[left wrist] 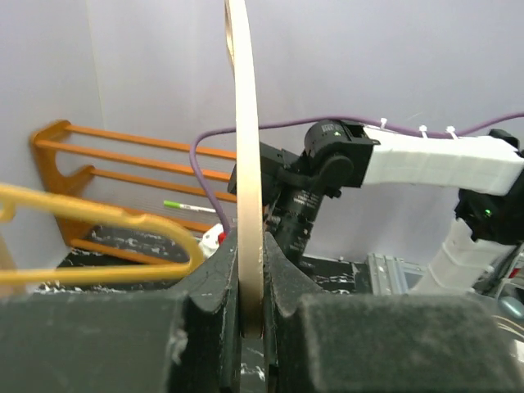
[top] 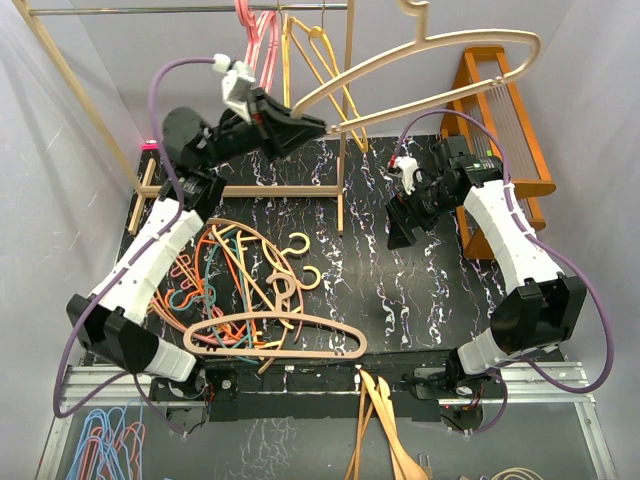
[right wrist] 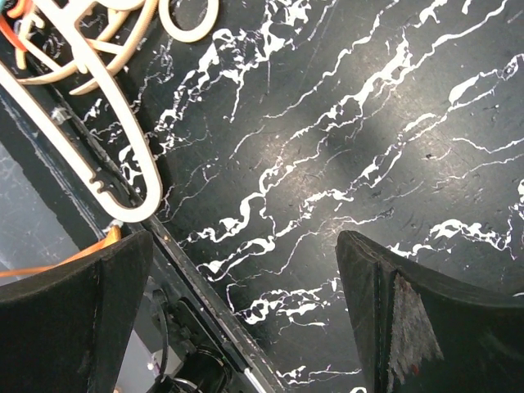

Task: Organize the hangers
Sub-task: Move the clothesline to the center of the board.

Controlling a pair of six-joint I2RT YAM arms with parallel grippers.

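Clearly the left tool is clamped shut on the tan hanger. It pinches the thin bar edge-on between its pads, so the hooked top stands free above the tool, presumably to reach the rail. Just beyond the tool, a yellow hanger and a pink hanger hang from that rail. Well below and behind the tool, the other hangers lie tangled on the desk. The right tool hangs over bare desk, its jaws wide apart and empty, apparently waiting its turn.
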